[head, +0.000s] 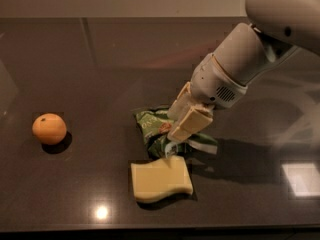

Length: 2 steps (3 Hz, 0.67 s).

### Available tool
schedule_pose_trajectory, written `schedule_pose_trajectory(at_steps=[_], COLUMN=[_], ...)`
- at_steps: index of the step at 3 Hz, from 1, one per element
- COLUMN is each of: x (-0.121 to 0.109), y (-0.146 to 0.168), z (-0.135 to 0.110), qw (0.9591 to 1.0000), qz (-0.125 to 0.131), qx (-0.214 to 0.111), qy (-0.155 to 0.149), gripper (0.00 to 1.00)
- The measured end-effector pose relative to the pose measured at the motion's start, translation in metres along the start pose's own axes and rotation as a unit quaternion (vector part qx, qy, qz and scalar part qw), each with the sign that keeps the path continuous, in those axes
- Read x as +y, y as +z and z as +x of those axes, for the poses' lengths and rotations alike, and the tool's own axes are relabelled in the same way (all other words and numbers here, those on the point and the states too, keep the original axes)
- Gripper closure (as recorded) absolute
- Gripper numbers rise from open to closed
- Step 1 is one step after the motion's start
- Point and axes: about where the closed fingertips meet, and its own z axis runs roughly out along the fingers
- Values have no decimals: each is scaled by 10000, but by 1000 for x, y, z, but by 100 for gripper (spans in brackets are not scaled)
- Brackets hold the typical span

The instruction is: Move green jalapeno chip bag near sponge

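Note:
The green jalapeno chip bag [150, 125] lies crumpled on the dark tabletop [85, 69], just above the sponge. The pale yellow sponge [161, 180] lies flat with wavy edges, and its top edge is right at the bag's lower edge. My gripper [176, 136] reaches down from the upper right on the white arm. Its tan fingers [189, 121] are opening over the right half of the bag and hide that part. The bag's tail sticks out to the right under the fingers.
A round orange fruit [49, 128] sits at the left, well apart from the bag and sponge. The white arm [240, 64] crosses the upper right. The table's front edge runs along the bottom of the view.

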Motion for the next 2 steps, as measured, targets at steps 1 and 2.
schedule_pose_trajectory(at_steps=[1, 2], x=[1, 1], y=[0, 0], z=[-1, -1], qw=[10000, 10000], qz=[5, 6], qx=[5, 5], qy=[-14, -15], gripper=[0, 0])
